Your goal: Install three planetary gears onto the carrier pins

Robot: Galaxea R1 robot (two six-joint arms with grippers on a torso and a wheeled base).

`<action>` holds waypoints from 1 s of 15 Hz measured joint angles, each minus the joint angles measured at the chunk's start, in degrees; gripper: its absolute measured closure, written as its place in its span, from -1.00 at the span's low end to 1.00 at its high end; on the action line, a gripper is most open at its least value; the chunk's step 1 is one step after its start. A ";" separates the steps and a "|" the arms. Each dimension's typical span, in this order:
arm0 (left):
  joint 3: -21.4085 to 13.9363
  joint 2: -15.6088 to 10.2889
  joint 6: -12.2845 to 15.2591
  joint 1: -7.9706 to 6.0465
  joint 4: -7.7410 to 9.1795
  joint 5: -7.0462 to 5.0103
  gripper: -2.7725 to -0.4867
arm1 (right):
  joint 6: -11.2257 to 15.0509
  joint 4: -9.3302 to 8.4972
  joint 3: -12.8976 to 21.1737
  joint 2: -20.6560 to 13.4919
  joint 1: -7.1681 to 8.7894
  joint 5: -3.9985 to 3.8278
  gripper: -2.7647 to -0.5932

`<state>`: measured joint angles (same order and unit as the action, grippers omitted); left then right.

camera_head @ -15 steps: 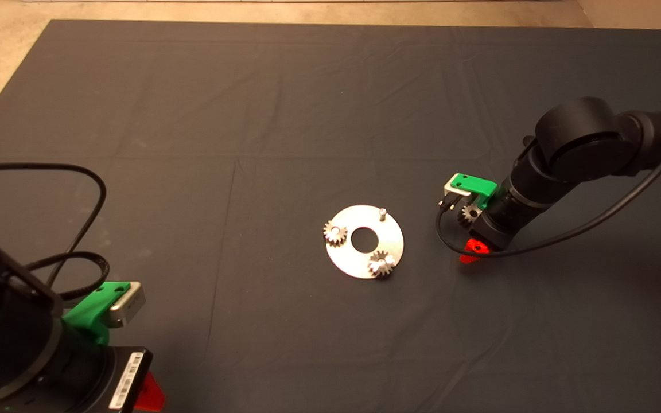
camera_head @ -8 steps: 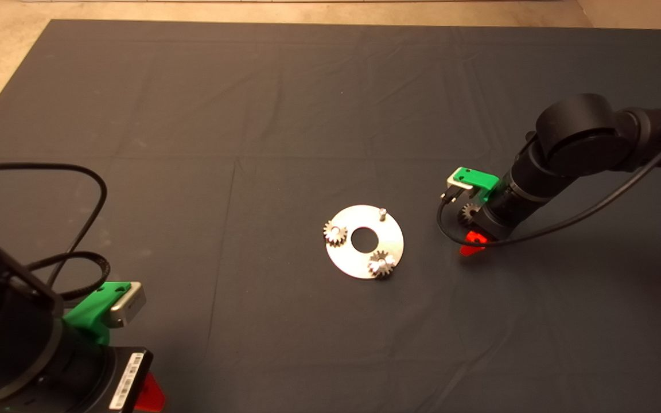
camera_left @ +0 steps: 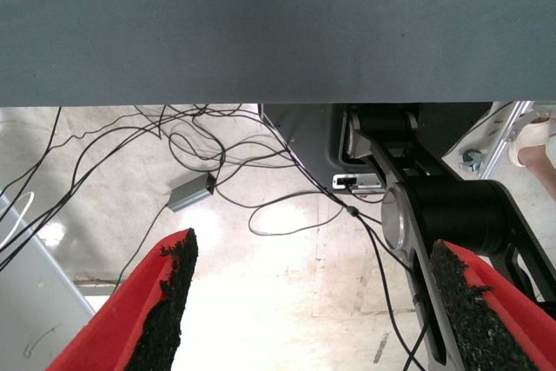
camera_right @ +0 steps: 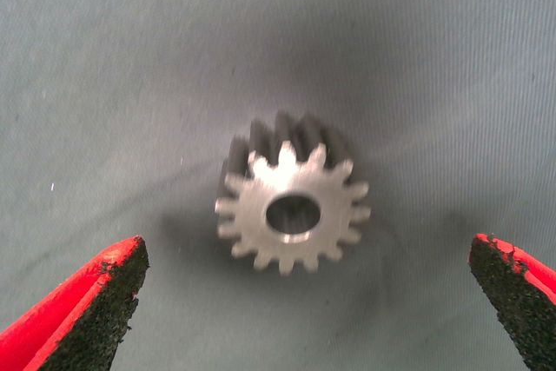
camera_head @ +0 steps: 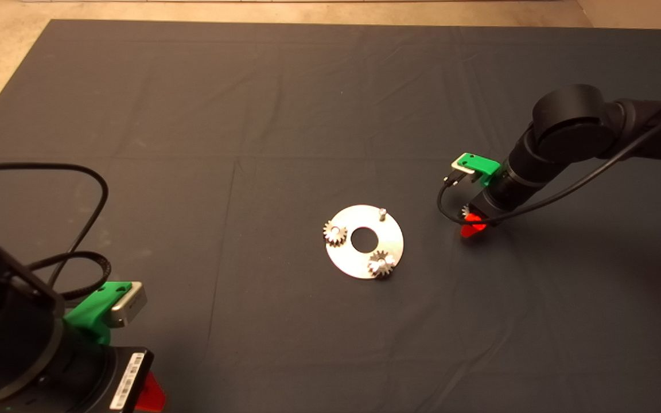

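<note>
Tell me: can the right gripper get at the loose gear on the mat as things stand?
Probably yes. The right gripper hangs over the loose gear, fingers open on either side, and nothing lies between them; the gear sits flat on the mat, apart from the disc.

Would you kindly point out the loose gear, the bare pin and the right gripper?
loose gear (camera_right: 291,206): right wrist view, flat top face beside the centre hole.
bare pin (camera_head: 383,213): head view, top of the stud.
right gripper (camera_right: 304,301): right wrist view, midway between the open fingertips.
</note>
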<state>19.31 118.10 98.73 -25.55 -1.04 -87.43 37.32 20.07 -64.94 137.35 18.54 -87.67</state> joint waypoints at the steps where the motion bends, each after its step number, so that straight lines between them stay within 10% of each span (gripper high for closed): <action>1: 0.00 0.01 0.00 0.00 0.00 0.00 -0.22 | -0.02 0.34 -0.18 0.18 -0.11 0.07 -0.99; 15: 0.00 0.01 0.00 0.00 0.00 0.00 -0.22 | 0.06 2.78 2.38 0.07 -0.61 0.11 -0.79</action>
<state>19.31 118.11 98.73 -25.55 -1.04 -87.43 37.38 22.85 -62.56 137.42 17.93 -87.57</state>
